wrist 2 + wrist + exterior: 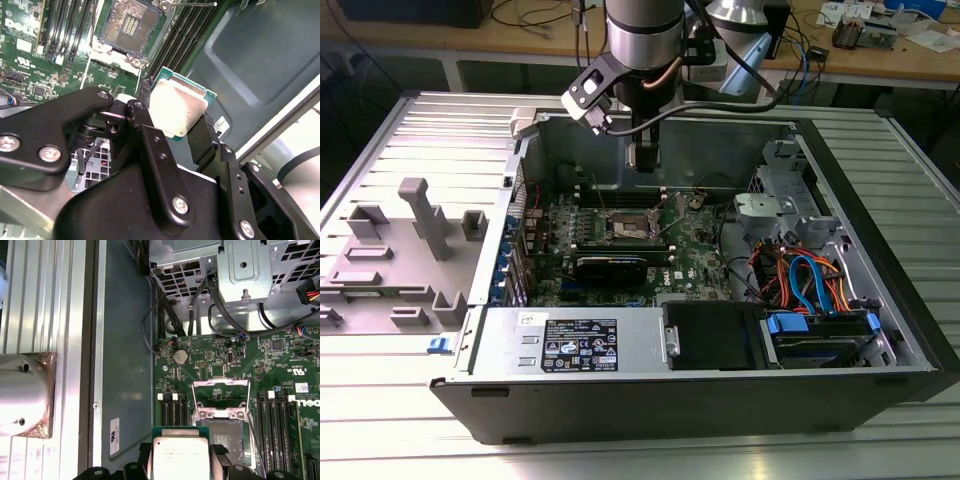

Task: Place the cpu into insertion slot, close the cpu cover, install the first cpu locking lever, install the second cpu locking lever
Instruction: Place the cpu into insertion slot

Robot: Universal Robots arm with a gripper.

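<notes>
The cpu (181, 105) is held in the hand (645, 155), which is closed on it from two sides, so that the chip is pinched between the two black fingers (202, 135). In the exterior view the hand is seen hanging over the open computer case (860, 180), above the green board (692, 250) and apart from it. The insertion slot (226, 439) is seen bare in both wrist views, with nothing laid in it. The cpu is carried near it but above it, not touching. The cpu cover (221, 384) is tipped up and back, so the slot is left open. A thin wire lever (197, 4) can be made out by the slot; it is judged to be unlocked, since the cover is not down. So the chip is in the hand and near the slot, and that is as far as the work is judged to be. None of the four steps is finished: the chip is not in, the cover is not shut, and neither lever is locked. The case is set on a grey slatted bench (380, 140).
</notes>
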